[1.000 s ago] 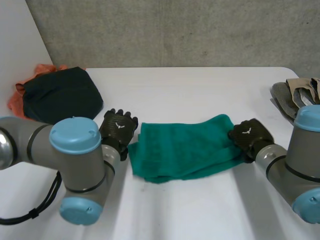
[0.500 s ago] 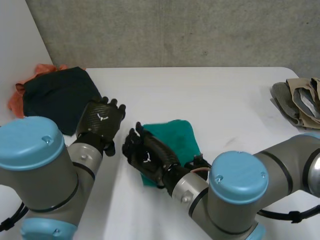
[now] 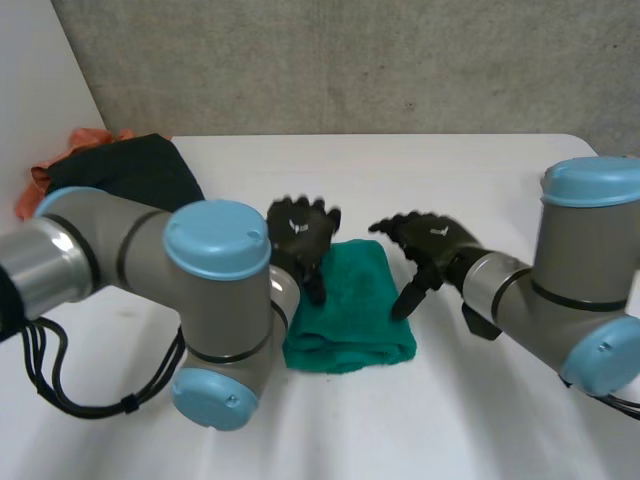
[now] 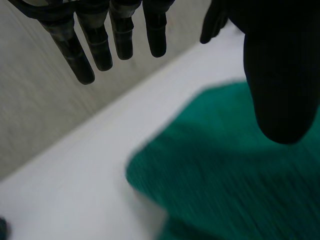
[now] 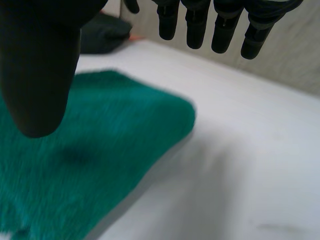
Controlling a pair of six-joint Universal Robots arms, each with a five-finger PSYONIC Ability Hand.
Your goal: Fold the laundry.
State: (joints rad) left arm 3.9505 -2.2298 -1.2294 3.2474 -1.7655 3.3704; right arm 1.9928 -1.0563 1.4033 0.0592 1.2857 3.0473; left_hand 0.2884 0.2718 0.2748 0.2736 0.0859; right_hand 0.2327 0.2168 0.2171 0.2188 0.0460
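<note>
Your green towel (image 3: 350, 310), spread a second ago, lies halved; right hand (image 3: 432, 245) at its 2 o'clock and left hand (image 3: 303, 233) at 11, both released: one fold done.

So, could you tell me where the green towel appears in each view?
Head view: green towel on the white table, between left hand and right hand.
Left wrist view: green towel beneath the left hand's thumb.
Right wrist view: green towel beneath the right hand's thumb.
Shared landmark: the white table.
</note>
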